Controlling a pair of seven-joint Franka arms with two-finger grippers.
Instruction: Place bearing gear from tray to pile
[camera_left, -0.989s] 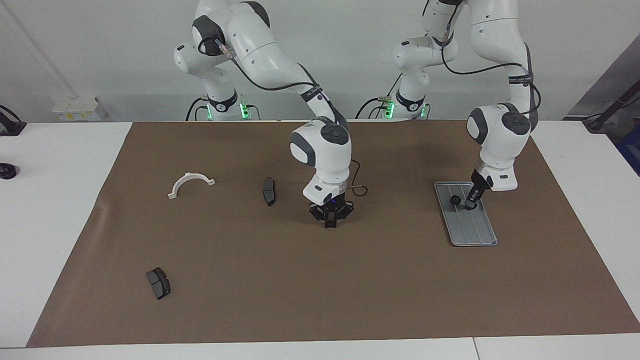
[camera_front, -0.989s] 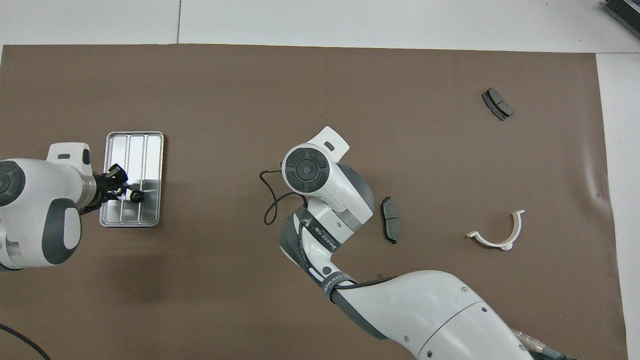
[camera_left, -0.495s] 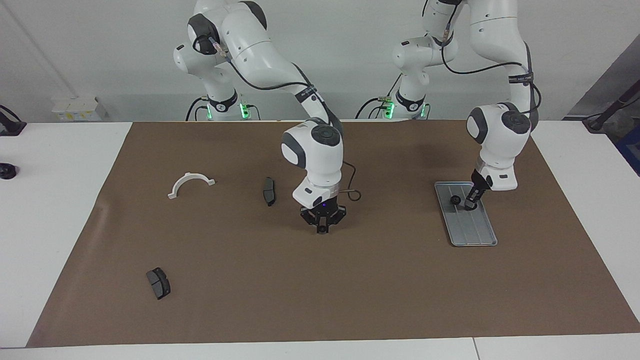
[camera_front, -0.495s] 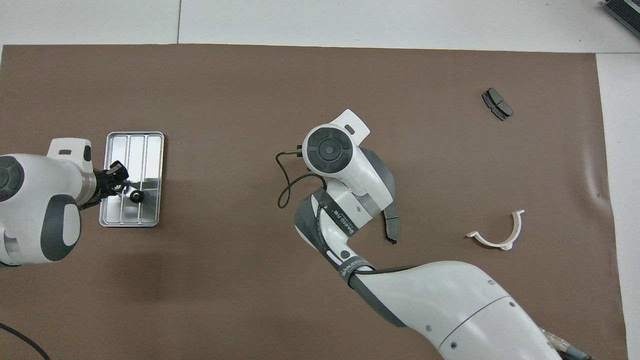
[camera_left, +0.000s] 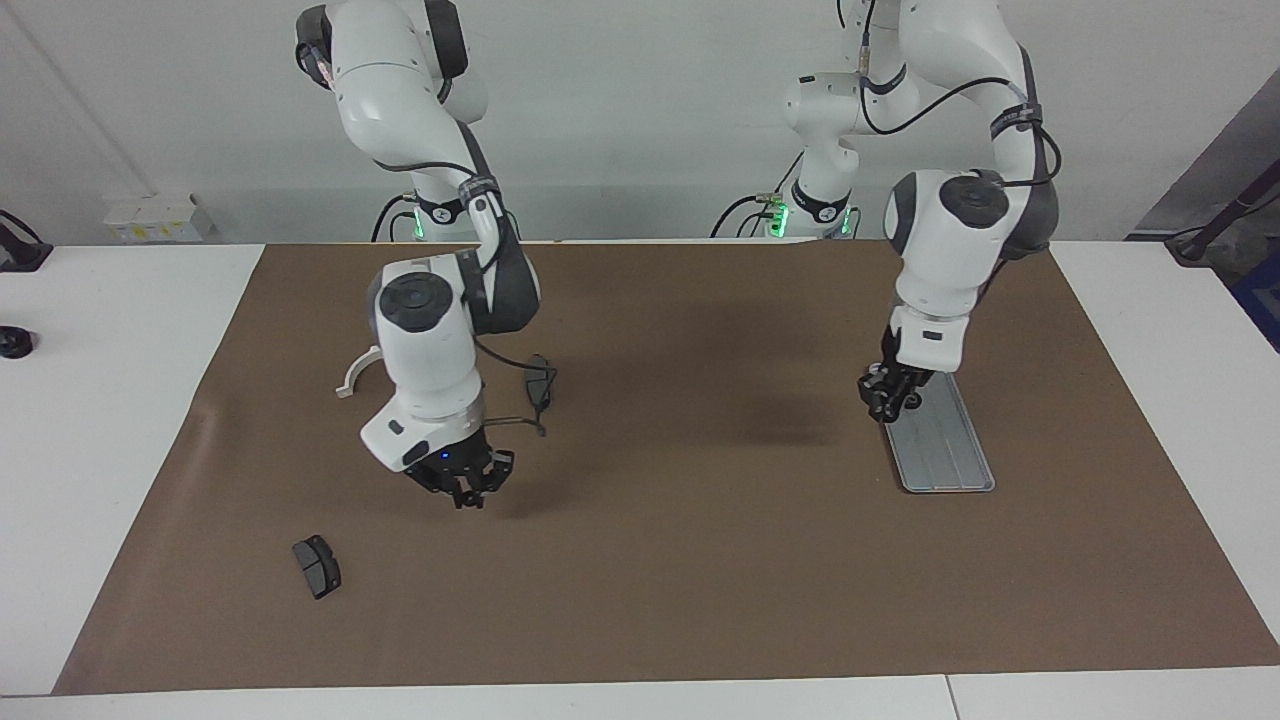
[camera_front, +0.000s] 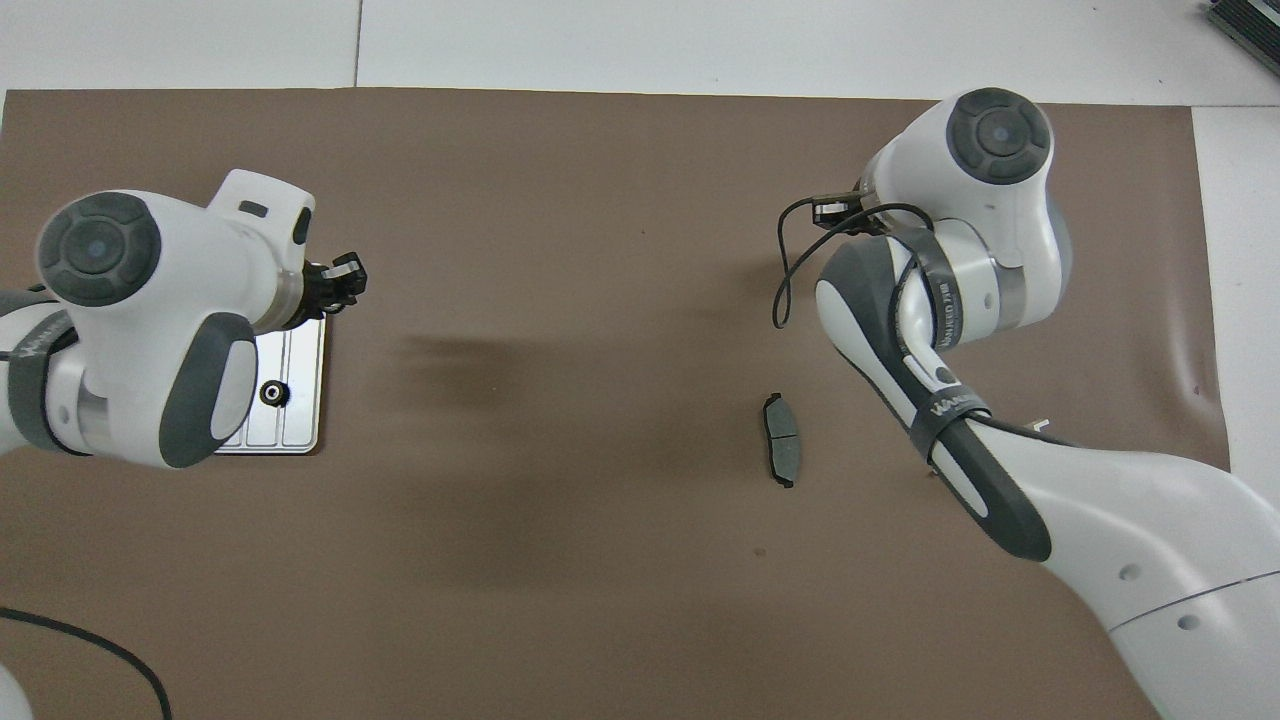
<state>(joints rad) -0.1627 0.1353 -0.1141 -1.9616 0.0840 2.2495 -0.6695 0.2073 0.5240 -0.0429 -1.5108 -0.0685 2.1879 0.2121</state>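
1 gear (camera_front: 273, 393) sits on the tray (camera_front: 300, 430), in the half nearer the robots, toward the left arm's end of the counter. Your left tool (camera_left: 888, 405) hangs above the tray; I cannot tell whether it grips anything. The right tool (camera_left: 462, 492) is closed on nothing, over the mat (camera_left: 700, 560). Come straight down on the gear, centred, and only then close.

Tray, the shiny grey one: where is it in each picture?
Facing view: the tray lies at the left arm's end of the mat, its robot-side end covered by the left gripper.
Overhead view: the tray shows partly from under the left arm, a black gear on it.
Shared landmark: the dark curved pad.
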